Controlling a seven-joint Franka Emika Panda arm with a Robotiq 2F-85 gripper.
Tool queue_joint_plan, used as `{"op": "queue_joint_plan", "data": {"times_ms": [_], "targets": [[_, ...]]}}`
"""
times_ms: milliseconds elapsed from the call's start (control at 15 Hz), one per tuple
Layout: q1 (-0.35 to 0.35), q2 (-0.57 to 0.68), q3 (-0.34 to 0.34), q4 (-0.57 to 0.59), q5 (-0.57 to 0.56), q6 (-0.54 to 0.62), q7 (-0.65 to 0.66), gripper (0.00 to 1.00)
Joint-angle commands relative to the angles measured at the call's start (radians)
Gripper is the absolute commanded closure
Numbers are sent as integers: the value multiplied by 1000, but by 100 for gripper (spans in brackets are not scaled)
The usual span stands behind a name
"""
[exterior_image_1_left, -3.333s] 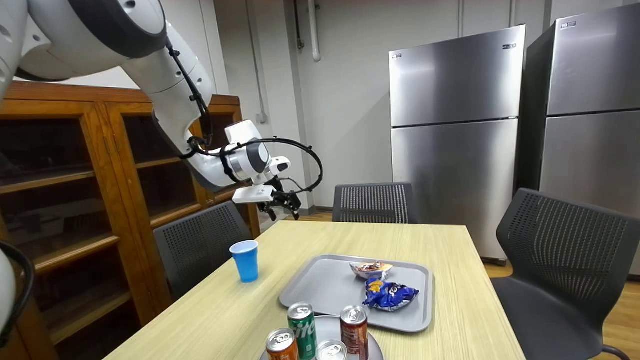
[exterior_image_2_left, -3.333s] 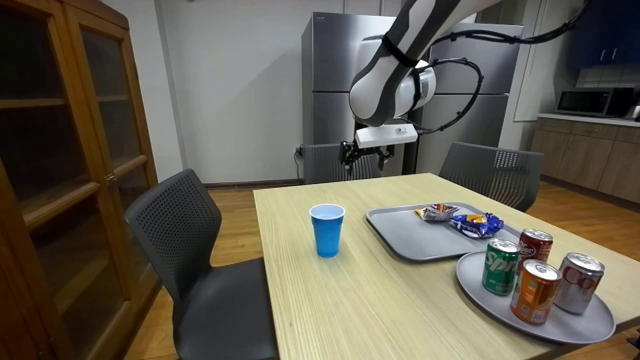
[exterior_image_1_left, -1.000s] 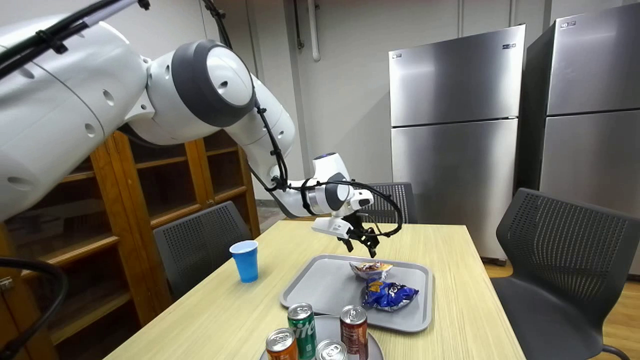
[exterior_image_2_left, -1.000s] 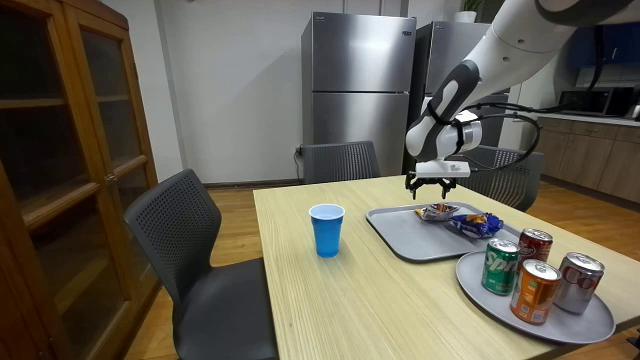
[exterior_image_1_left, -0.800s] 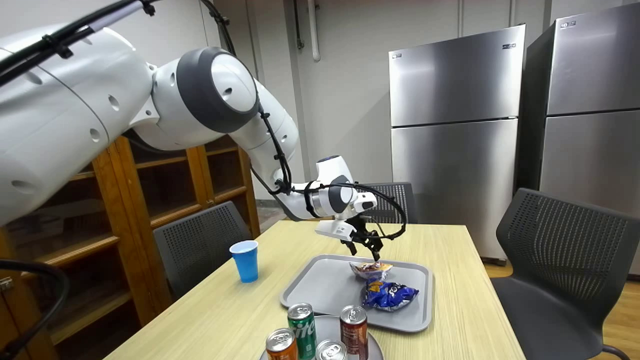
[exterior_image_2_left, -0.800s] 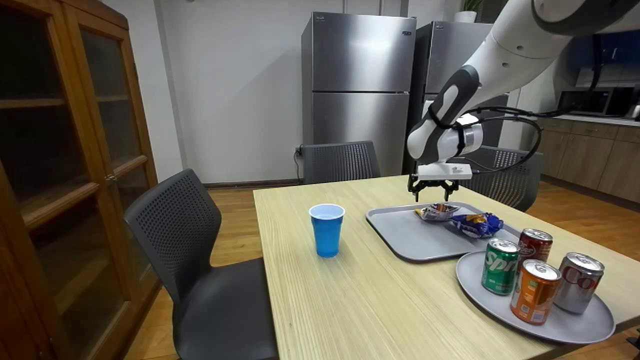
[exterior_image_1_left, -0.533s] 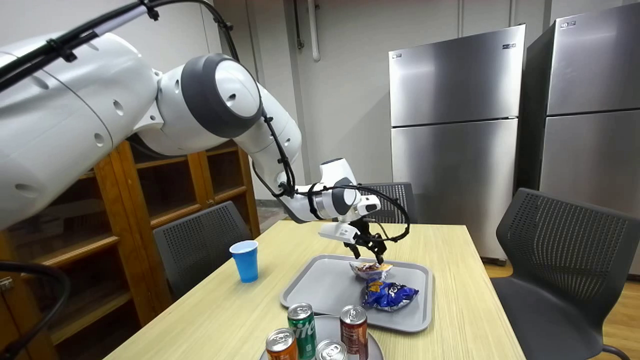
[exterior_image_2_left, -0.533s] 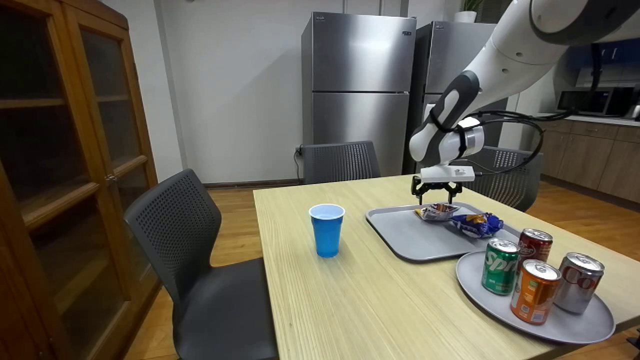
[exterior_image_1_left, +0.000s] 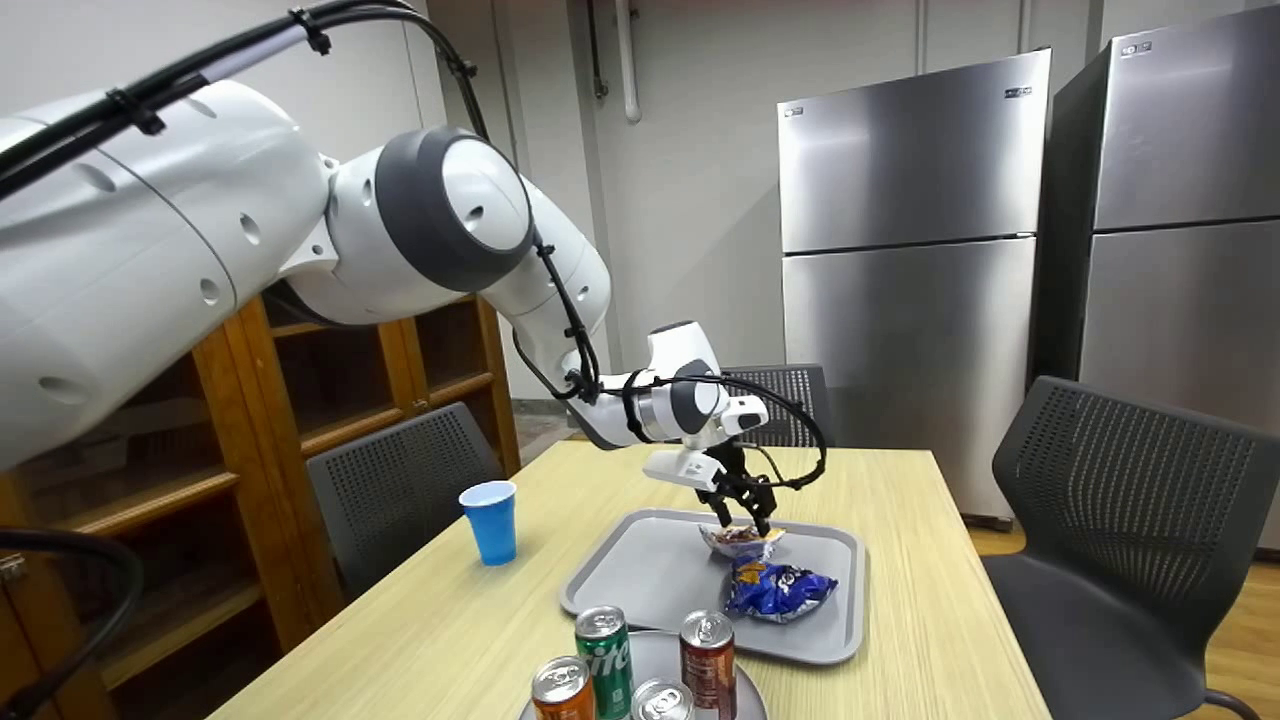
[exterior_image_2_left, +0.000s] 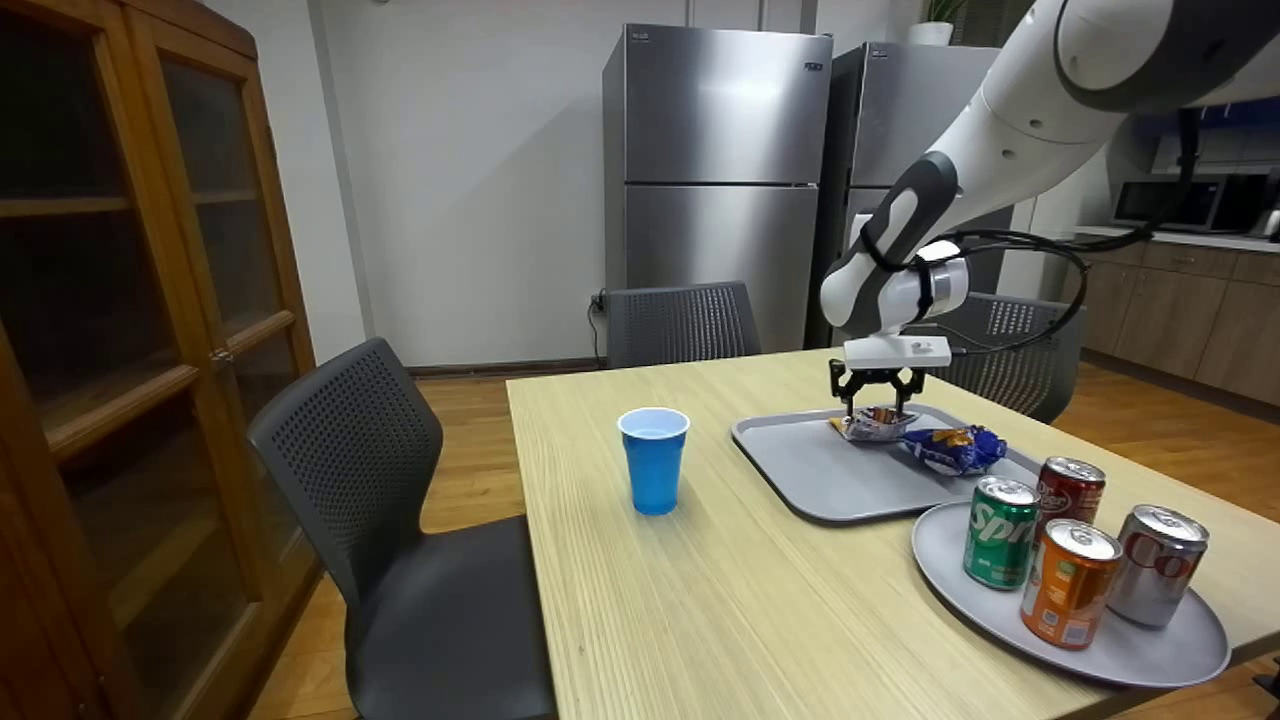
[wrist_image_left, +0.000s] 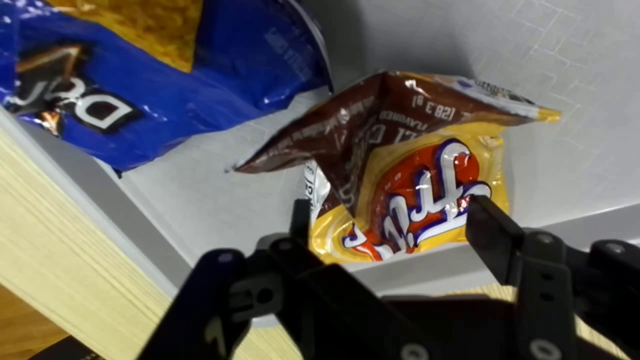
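My gripper (wrist_image_left: 390, 215) points down over a crumpled brown and yellow chip bag (wrist_image_left: 440, 200), its jaws apart with one finger (wrist_image_left: 301, 220) at each side. The bag lies on a grey tray (wrist_image_left: 575, 165) close to the rim, its brown top folded over. In both exterior views the gripper (exterior_image_2_left: 876, 410) stands at the far part of the tray (exterior_image_2_left: 830, 490), fingertips at the height of the bag's top. Whether the fingers touch the bag cannot be told. A blue chip bag (wrist_image_left: 240, 85) lies beside it, also on the tray.
A blue cup (exterior_image_2_left: 655, 470) stands upright on the wooden table (exterior_image_2_left: 700, 620). A round grey plate (exterior_image_2_left: 940, 555) holds several cans, among them a green can (exterior_image_2_left: 1000, 535) and an orange can (exterior_image_2_left: 1070, 590). Dark chairs (exterior_image_1_left: 400, 490) surround the table.
From beyond the tray the arm has swung across the table and come down over the brown and yellow bag. In the last half second it sank further and the jaws narrowed slightly.
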Motion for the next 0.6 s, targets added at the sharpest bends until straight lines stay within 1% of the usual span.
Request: {"op": "queue_joint_plan", "data": {"times_ms": [0,333,400,467,533], "targets": [[-9,24,2,60,23,-45,-13,51],[-4,22,-1,57,21,-39,-11,88],[-2,19,-2,53,20,-38,-10,97],[-1,17,-3,49,19,-36,-8,100],[1,14,-5,46,18,-34,-7,100]]}}
